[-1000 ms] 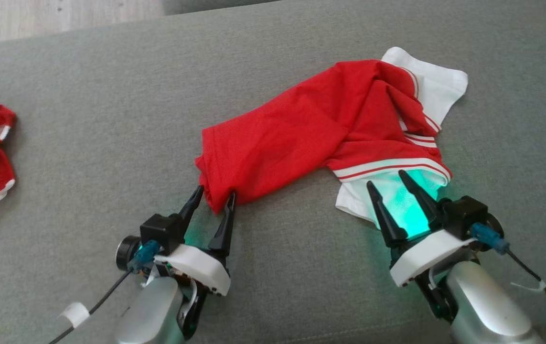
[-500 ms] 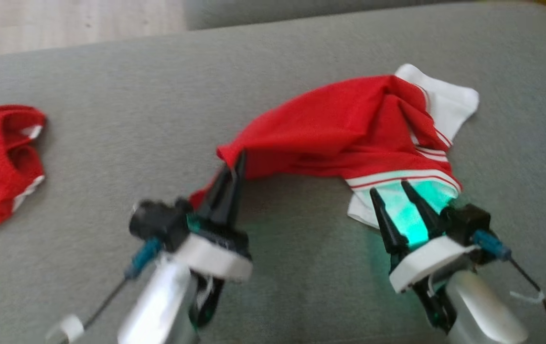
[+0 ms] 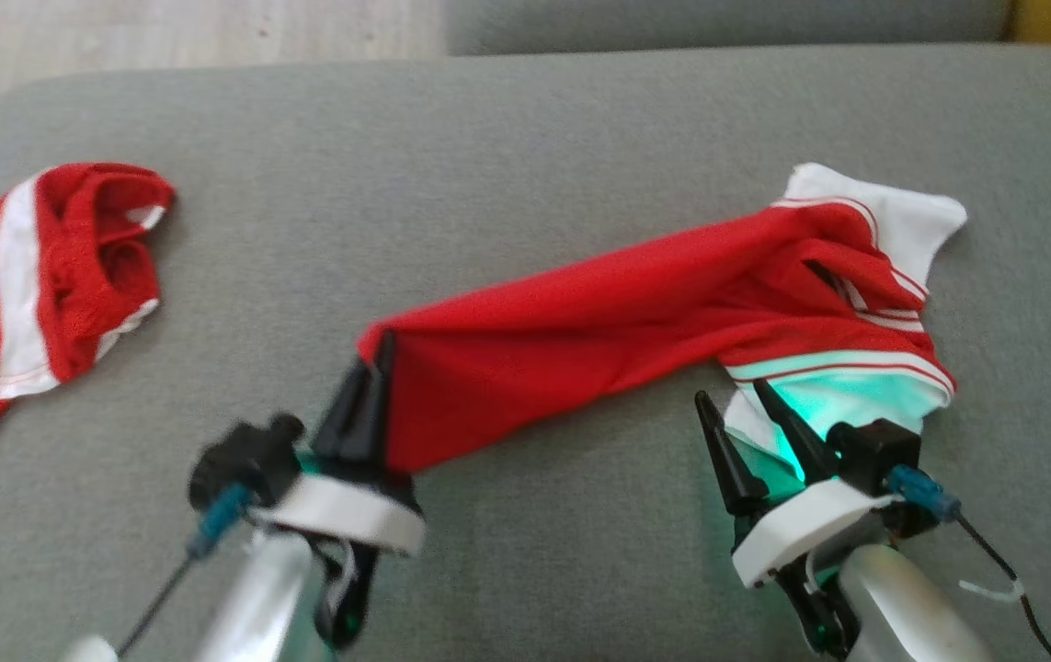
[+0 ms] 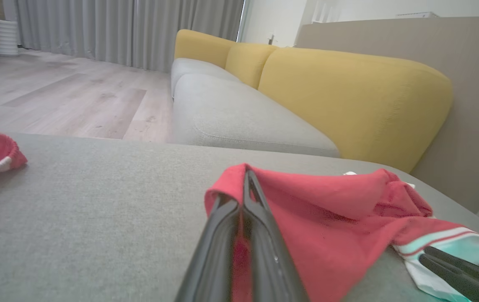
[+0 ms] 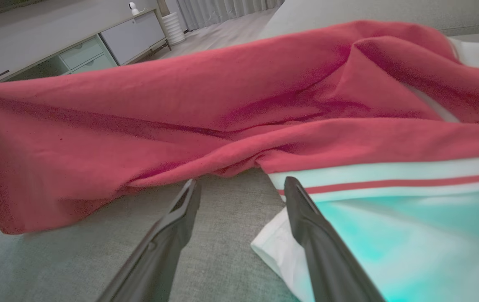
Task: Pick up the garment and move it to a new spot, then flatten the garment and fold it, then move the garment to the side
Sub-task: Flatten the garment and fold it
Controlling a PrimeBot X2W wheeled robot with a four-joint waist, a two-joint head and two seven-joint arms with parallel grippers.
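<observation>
Head view: left tool (image 3: 382, 348) clamps garment (image 3: 580, 322); right tool (image 3: 729, 391) spread wide.

garment (image 3: 635, 322) lies across the middle and right of the cushion (image 3: 488, 165). its left corner is in the left end effector (image 3: 382, 354), and the right end effector (image 3: 729, 393) is just before its right end. another clothing piece (image 3: 38, 285) sits far left, well apart.

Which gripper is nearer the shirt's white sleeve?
Right. The right gripper stands open at the edge of the white sleeve; the left gripper is shut on the shirt at its opposite, red end.
</observation>
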